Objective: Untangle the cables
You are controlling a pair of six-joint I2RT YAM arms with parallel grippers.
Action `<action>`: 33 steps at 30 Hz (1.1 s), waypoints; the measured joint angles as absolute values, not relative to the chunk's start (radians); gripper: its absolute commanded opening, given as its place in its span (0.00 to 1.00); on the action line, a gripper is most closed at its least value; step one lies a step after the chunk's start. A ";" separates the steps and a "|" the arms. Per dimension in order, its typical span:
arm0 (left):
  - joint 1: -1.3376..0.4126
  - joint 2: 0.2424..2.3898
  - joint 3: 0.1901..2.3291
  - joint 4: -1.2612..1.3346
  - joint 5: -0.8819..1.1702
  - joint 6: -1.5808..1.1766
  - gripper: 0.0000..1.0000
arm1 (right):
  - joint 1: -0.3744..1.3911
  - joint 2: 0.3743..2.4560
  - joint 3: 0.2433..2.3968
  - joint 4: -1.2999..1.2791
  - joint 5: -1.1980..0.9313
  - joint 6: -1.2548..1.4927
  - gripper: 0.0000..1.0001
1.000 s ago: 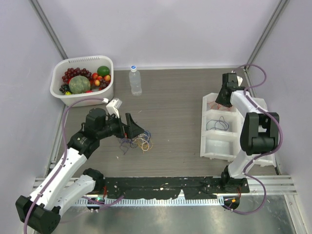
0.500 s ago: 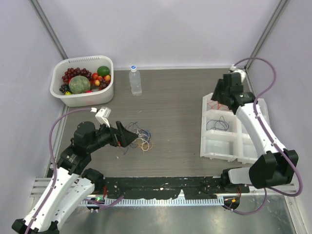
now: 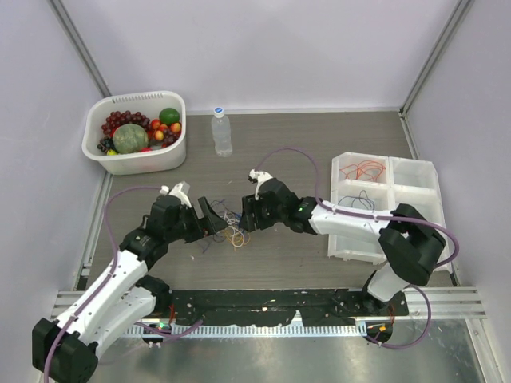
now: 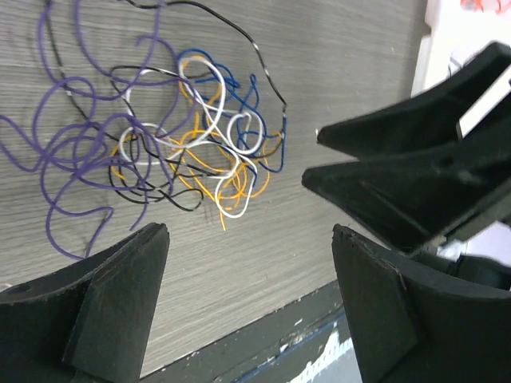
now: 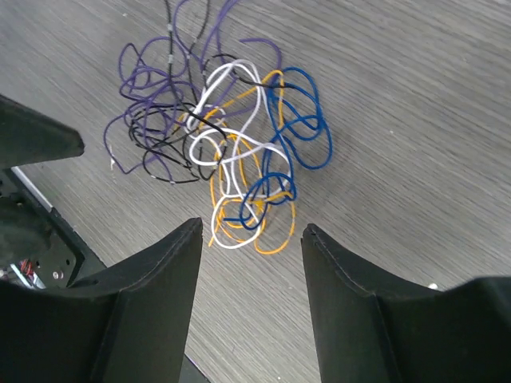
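Top external view: both arms reach in from the near edge toward the middle of the grey-brown wood-grain table (image 3: 295, 152). There the tangled bunch of thin purple, black, white, orange and blue cables (image 3: 231, 230) lies flat. The left gripper (image 3: 214, 217) sits just left of the bunch and the right gripper (image 3: 246, 217) just right of it, the two facing each other across it. In the wrist views both have their jaws spread and hold nothing, the left the wider. Farther right, a white plastic compartment tray (image 3: 431, 171) holds red-orange wires (image 3: 366, 168) in its far-left compartment, and a dark blue wire (image 3: 357, 199) in the compartment in front of that. At the far side stand a clear plastic bottle (image 3: 221, 132) and a white basket (image 3: 144, 163) of fruit.
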State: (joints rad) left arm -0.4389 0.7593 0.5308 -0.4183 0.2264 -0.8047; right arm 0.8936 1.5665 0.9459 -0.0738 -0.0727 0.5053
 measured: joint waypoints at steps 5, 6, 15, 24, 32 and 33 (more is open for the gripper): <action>-0.439 0.687 0.500 -0.407 0.113 -0.877 0.78 | 0.901 1.584 0.939 0.031 -0.102 0.480 0.61; -0.439 0.648 0.484 -0.399 0.089 -0.888 0.77 | 0.900 1.596 0.953 0.044 -0.116 0.468 0.60; -0.439 0.474 0.411 -0.399 -0.104 -0.937 1.00 | 0.896 1.826 1.137 0.107 -0.175 0.392 0.16; -0.423 0.879 0.532 -0.380 -0.112 -0.864 1.00 | 0.896 1.791 1.163 0.067 -0.189 0.377 0.01; -0.413 1.168 0.554 -0.139 0.113 -0.834 1.00 | 0.896 1.607 1.094 0.070 -0.247 0.427 0.01; -0.412 1.204 0.554 -0.123 0.113 -0.834 0.99 | 0.896 1.595 1.094 0.067 -0.253 0.434 0.01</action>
